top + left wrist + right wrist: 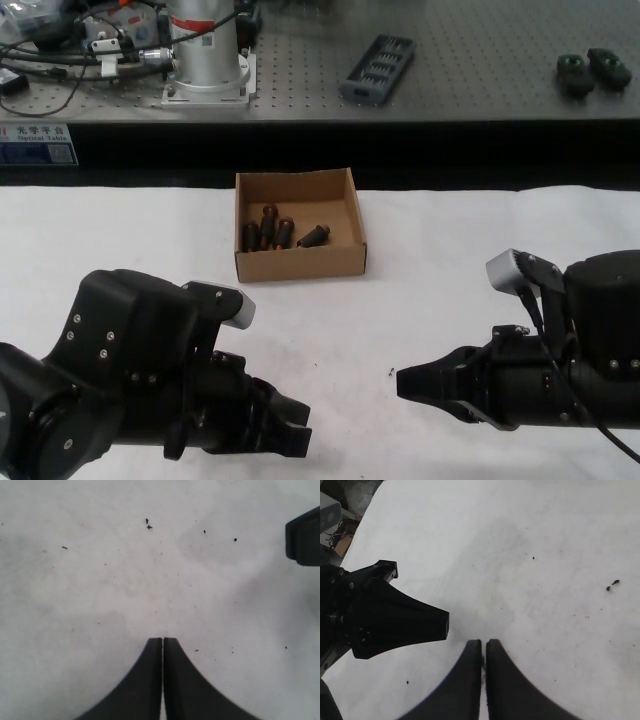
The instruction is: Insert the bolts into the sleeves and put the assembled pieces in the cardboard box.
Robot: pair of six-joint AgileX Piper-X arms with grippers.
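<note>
With four assembled pieces [283, 233] laid in the cardboard box [300, 266] and the left claw [163, 641] and right claw [484, 642] both closed on nothing, the task is judged practically finished.

My high camera's behind both arms, looking forward and down over the white bench [330, 340], and both wrist cameras sit close over that same surface, the right's catching the left gripper [442, 625], the left's the right gripper [295, 537].

A cardboard box [300, 265] sits on the bench [480, 230] near the middle of its far edge, with several pieces [268, 232] lying inside. By the near edge, the left gripper [295, 425] is left of centre and the right gripper [405, 383] right of centre, apart.
</note>
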